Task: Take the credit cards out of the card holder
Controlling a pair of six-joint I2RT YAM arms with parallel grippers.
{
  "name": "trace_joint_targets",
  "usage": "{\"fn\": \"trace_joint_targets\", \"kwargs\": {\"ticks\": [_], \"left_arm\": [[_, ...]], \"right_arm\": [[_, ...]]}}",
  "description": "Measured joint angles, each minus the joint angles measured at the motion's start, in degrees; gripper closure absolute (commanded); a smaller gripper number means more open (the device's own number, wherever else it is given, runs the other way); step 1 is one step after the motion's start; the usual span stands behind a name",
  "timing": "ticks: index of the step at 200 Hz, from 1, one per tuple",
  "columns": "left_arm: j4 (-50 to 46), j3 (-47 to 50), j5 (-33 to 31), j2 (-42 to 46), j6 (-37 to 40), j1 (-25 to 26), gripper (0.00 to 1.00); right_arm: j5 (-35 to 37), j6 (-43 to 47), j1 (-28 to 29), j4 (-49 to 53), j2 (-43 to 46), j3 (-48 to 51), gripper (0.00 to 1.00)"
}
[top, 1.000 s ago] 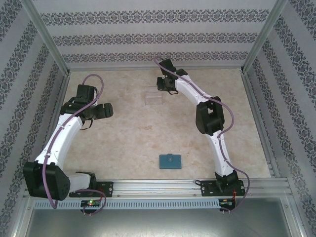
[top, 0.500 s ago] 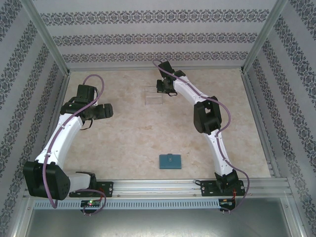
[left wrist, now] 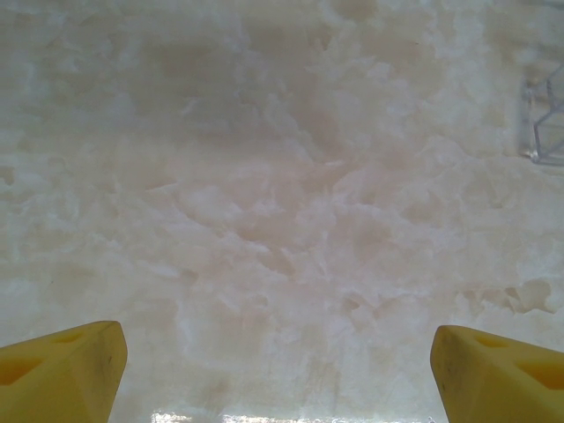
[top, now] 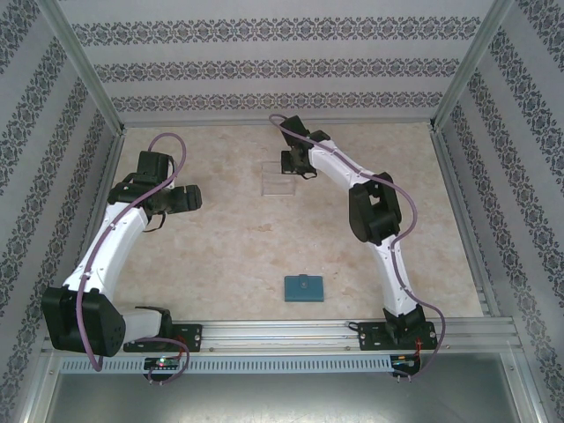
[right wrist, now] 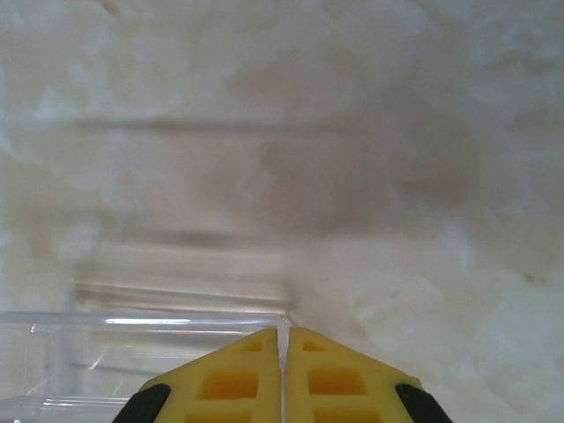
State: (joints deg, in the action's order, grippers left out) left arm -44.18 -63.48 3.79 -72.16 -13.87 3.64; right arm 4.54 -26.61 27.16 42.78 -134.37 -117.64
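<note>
Card holder [top: 303,288]: teal, folded shut, flat on the table [top: 229,256] near its front edge, between the two arm bases, well apart from both grippers.

Tray [top: 279,179]: clear plastic, far centre of the table; you see it at the right edge of the left wrist view [left wrist: 546,123].

Left gripper [top: 196,197]: over bare table at the left. Your wrist view [left wrist: 278,370] shows the yellow fingers [left wrist: 62,374] spread wide, nothing between them.

Right gripper [top: 286,161]: at the tray's far right corner. Your wrist view [right wrist: 283,370] shows the fingers [right wrist: 233,379] pressed together against the tray rim [right wrist: 132,352]; whether they pinch its wall, you cannot tell.
</note>
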Motion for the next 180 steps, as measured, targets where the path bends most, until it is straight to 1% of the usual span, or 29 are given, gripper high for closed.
{"fn": "trace_joint_targets", "kwargs": {"ticks": [51,86,113,148,180], "left_arm": [[0.00,0.00,0.04,-0.28,0.02,0.00,0.10],[0.00,0.00,0.04,-0.50,0.02,0.00,0.10],[0.00,0.00,0.02,-0.59,0.02,0.00,0.10],[0.02,0.11,0.02,-0.59,0.02,0.00,0.10],[0.00,0.11,0.07,-0.59,0.02,0.00,0.10]], "right_arm": [[2.78,-0.28,0.11,-1.44,8.22,12.98,0.94],[3.65,-0.98,0.76,-4.04,11.67,18.88,0.93],[4.17,-1.81,1.60,-6.03,12.92,21.40,0.92],[4.26,-2.25,1.62,-6.91,13.46,22.32,0.84],[4.52,-2.16,1.62,-7.02,13.92,22.47,0.82]]}}
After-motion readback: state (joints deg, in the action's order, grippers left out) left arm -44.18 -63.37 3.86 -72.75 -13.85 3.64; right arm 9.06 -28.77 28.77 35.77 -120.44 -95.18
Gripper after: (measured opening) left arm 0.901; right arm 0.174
